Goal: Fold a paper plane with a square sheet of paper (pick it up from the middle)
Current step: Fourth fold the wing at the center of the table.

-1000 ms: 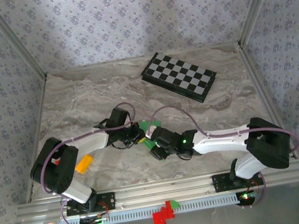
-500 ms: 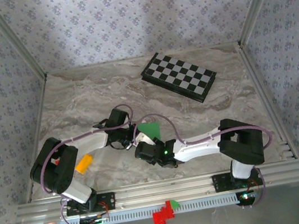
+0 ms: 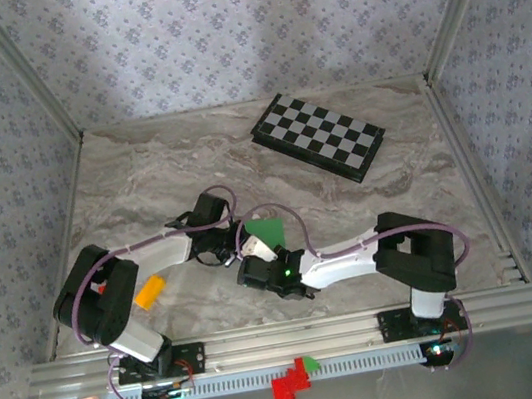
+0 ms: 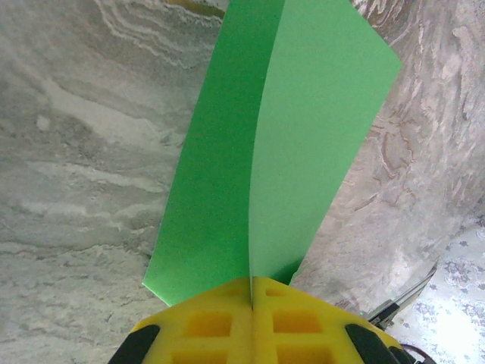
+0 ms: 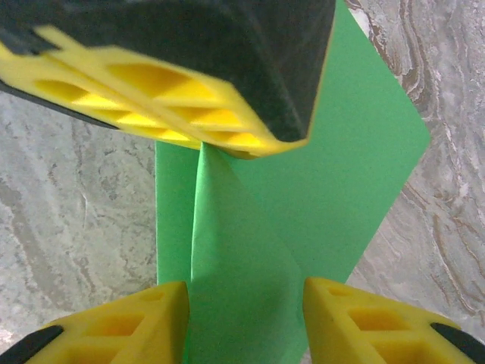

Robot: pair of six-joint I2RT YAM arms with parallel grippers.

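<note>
Inward, left arm (image 3: 152, 246) bent, pinching paper (image 3: 268, 231)

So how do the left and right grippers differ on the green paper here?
The left gripper has its fingers shut on the green paper, pinching its fold; the right gripper has its fingers apart, straddling the raised fold without clamping it. The left reaches in from the left, the right from the opposite side. Both have yellow fingers at the same sheet.
</note>
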